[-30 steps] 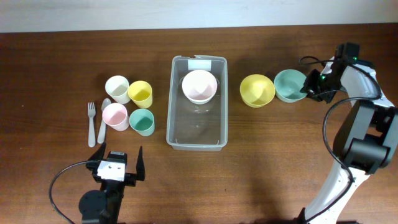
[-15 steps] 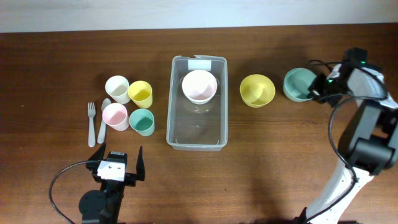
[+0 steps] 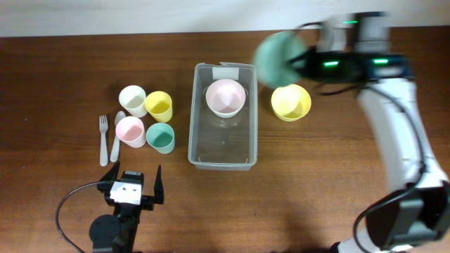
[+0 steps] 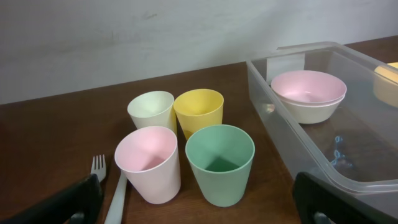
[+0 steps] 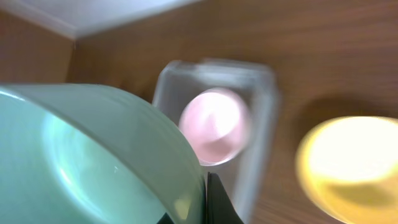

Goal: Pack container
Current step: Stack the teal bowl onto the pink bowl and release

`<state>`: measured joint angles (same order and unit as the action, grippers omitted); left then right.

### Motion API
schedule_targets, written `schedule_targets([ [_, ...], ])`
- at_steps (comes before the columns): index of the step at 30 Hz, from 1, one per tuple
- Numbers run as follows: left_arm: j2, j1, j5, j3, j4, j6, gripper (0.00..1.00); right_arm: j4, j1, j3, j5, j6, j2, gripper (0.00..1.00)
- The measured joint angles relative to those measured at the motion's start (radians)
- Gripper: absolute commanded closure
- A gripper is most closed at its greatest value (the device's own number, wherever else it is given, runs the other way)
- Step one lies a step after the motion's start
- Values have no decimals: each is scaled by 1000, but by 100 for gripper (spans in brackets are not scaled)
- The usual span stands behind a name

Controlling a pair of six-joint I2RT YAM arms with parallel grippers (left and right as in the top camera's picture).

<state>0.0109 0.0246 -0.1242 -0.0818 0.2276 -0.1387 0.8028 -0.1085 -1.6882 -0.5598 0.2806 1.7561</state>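
Aloft near the bench's far edge, the right gripper (image 3: 309, 62) pinches a green bowl (image 3: 278, 55) by its rim beside the mid-bench container (image 3: 193, 112), likely for nesting; the left gripper (image 3: 135, 179) waits, jaws wide.

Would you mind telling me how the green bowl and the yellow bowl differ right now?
The green bowl is off the table, gripped at its rim by the right gripper, while the yellow bowl sits upright on the table. The green bowl hangs by a corner of the container; the yellow bowl stands apart from it. The green bowl looks blurred, the yellow bowl sharp. Both are round, plain pastel bowls.
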Motion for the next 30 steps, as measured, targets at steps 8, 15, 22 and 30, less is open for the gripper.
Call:
schedule_targets([
  [8,0,0,0,0,0,0,0,-143,-285,0,258,-11,233,96],
  [15,0,0,0,0,0,0,0,-200,-268,3,312,-11,325,78],
  [22,0,0,0,0,0,0,0,-39,-262,-121,307,-46,321,78],
  [30,0,0,0,0,0,0,0,324,-55,-378,296,-53,205,83],
])
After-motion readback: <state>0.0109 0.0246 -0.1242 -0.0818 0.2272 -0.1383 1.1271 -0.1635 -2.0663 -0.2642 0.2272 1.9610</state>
